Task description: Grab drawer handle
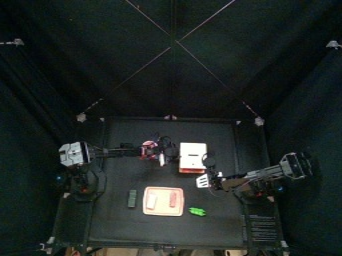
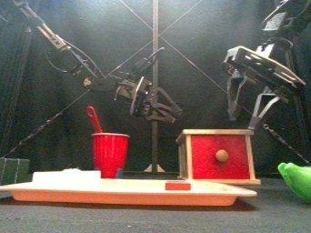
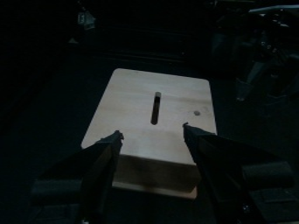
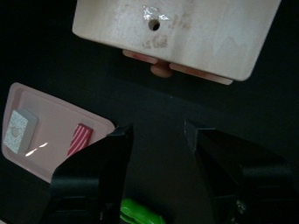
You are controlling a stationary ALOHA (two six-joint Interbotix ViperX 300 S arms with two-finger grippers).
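Right pincer (image 4: pixel 158 144) hangs with jaws wide apart and nothing in them, just short of the drawer (image 2: pixel 219 155) and its round knob (image 2: pixel 223 156). Left pincer (image 3: pixel 149 140) is spread too, hovering just left of the drawer. Drawer sits mid-worktop (image 1: pixel 114 215), between the red cup (image 2: pixel 109 153) and a green thing (image 2: pixel 295 179), behind the pink tray (image 2: pixel 122 191).

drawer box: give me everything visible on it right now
The drawer is a small box of pale, wood-like panels with a red front face carrying a round knob at its middle. Its top panel has a narrow slot and a small mark. It stands upright and closed on the black table, right of the red cup and behind the flat tray in the front view. Neither gripper touches it.
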